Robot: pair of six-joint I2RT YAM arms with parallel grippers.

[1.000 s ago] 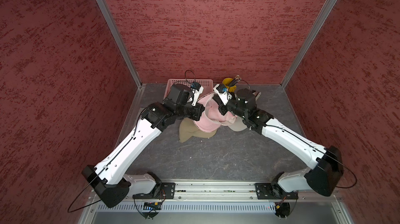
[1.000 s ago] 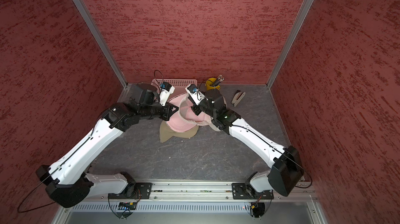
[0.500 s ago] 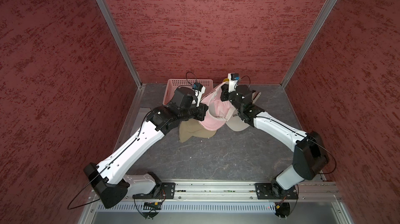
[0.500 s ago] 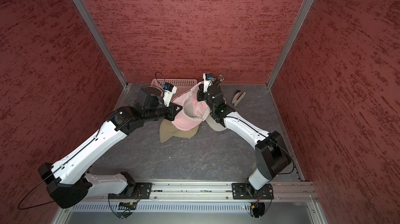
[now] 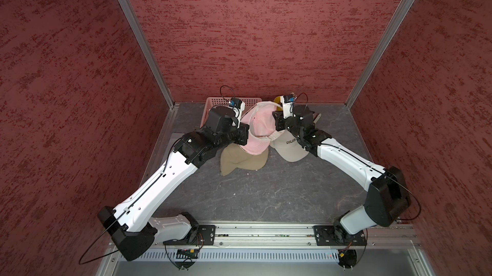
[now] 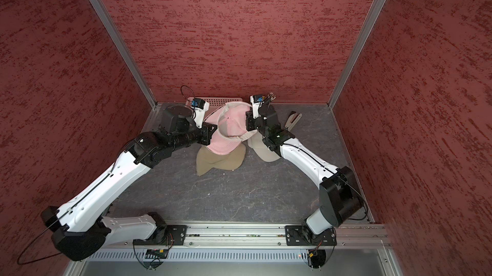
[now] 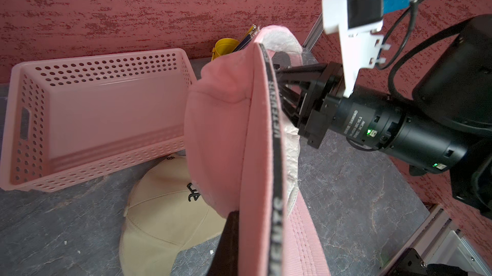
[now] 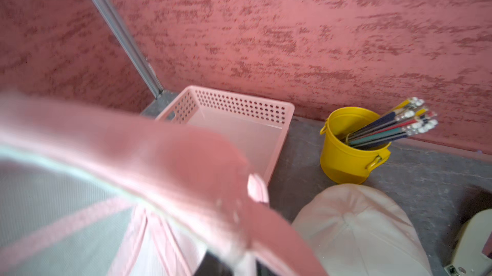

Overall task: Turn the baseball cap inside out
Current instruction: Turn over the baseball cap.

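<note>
The left gripper (image 7: 231, 230) clamps the pink cap (image 7: 221, 133) rim tight between its fingers; the right gripper (image 7: 286, 85) tips are hidden behind that rim, slightly open.

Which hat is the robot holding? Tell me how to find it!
Find the pink basket against the back wall. Right in front of it is the pink cap, held up off the table. It's the only pink one; the tan cap and the cream cap lie on the table.
</note>
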